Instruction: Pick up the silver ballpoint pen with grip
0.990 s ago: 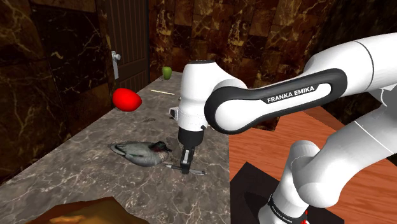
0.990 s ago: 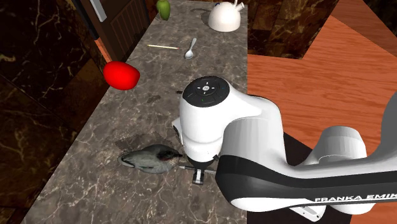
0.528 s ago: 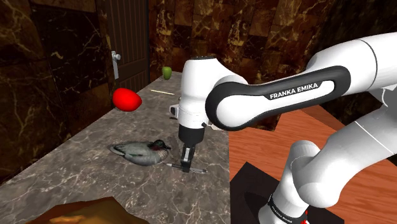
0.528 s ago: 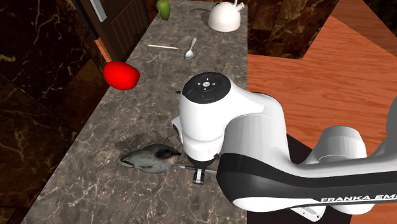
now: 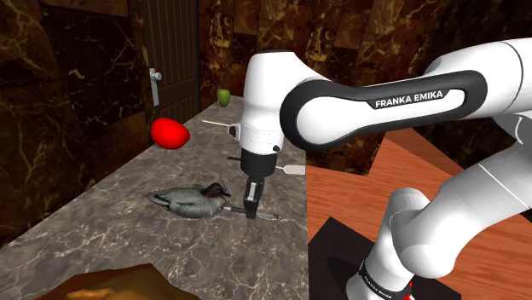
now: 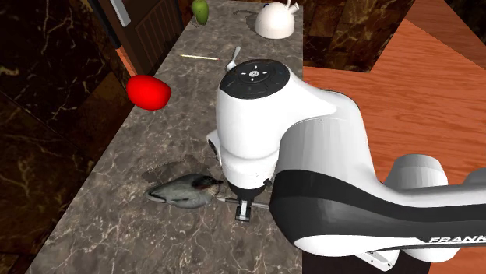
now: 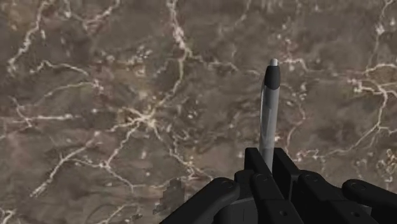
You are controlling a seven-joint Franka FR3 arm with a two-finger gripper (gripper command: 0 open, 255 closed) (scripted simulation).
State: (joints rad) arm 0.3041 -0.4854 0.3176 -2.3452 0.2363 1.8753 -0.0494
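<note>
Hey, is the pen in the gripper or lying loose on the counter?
In the gripper: the wrist view shows its fingers clasping the pen, which sticks out from between them.

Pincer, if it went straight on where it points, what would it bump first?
Most likely the marble counter: the pincer points straight down at it, with the silver pen clasped in it.
</note>
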